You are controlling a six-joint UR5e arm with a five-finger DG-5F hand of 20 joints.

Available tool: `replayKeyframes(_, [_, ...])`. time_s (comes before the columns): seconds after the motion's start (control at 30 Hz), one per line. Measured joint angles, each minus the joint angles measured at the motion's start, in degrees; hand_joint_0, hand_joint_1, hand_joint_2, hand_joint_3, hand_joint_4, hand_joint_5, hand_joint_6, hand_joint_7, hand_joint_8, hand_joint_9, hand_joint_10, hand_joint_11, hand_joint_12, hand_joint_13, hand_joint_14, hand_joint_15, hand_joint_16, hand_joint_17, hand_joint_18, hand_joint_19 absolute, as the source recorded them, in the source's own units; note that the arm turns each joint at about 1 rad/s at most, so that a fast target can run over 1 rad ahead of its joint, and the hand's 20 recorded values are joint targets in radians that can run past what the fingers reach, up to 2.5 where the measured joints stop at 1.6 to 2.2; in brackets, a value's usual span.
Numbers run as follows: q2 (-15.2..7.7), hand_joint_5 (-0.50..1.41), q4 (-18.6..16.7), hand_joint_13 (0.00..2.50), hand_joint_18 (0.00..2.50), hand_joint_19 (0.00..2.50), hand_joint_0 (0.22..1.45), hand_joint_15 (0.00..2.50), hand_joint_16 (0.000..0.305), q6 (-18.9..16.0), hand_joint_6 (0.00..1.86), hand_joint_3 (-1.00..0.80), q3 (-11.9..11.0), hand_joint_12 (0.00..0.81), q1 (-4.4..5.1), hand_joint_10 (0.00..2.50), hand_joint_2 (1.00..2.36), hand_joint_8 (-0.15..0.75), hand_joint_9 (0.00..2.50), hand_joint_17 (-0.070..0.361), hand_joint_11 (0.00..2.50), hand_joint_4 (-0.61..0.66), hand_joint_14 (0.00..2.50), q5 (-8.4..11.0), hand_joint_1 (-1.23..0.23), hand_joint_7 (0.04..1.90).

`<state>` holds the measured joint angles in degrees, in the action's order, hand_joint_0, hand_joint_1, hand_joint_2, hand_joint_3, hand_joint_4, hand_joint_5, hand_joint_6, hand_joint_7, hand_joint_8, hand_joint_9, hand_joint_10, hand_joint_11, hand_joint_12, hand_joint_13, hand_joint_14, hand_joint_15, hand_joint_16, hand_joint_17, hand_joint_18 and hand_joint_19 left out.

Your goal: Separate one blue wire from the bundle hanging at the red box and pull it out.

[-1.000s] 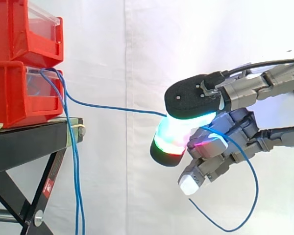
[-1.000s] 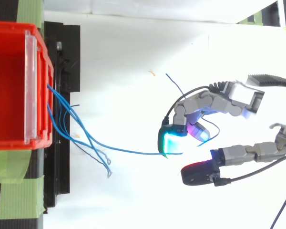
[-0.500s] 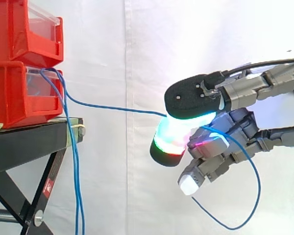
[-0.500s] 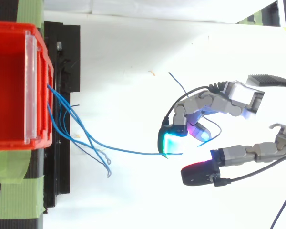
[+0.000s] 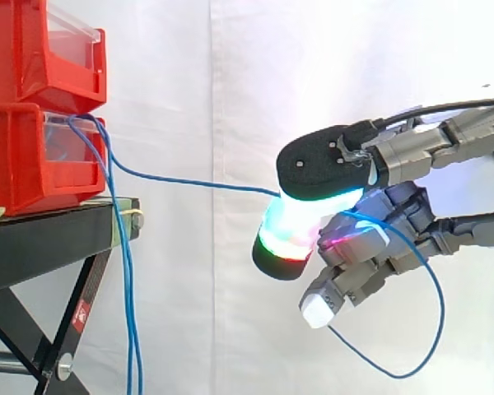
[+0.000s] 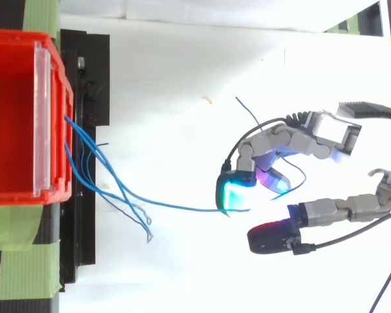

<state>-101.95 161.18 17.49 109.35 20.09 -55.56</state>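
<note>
Pinching one thin blue wire (image 5: 189, 183) between two thick glowing pads (image 5: 292, 234) of the grey multi-fingered robot hand (image 5: 399, 160), remaining fingers curled loosely below. Stretched almost level, with a slight sag, from the pinch leftward to the lip of the lower red plastic bin (image 5: 25, 156) on the black metal stand (image 5: 41, 239). Long axis left-right in the side view, bin end well apart from the hand. Rest of the blue wire bundle (image 5: 128, 288) hanging straight down off the bin front, parted from the held strand just past the lip. Judged: calls for a draw rightward along the strand, directly away from the bin. Versus one second ago: no visible shift of hand or stretched span. Free tail (image 5: 436, 321) looping under the hand now swung further right and slightly higher. Tail tip in the top view nudged right.
</note>
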Motion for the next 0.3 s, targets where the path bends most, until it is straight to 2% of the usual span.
replayKeyframes(0.17, [0.0,-0.15,0.0,0.44,0.38,0.61,0.61,0.55,0.042,0.0,0.79,0.03,0.0,0.333,-0.01,0.90,1.02,0.251,0.36,0.094,1.95,-0.07,0.02,0.01,-0.75,1.17])
replayKeyframes(0.3, [0.0,-0.15,0.0,0.43,0.38,0.61,0.61,0.55,0.042,0.0,0.79,0.04,0.0,0.332,0.00,0.92,1.02,0.254,0.36,0.094,1.97,-0.08,0.02,0.01,-0.75,1.17])
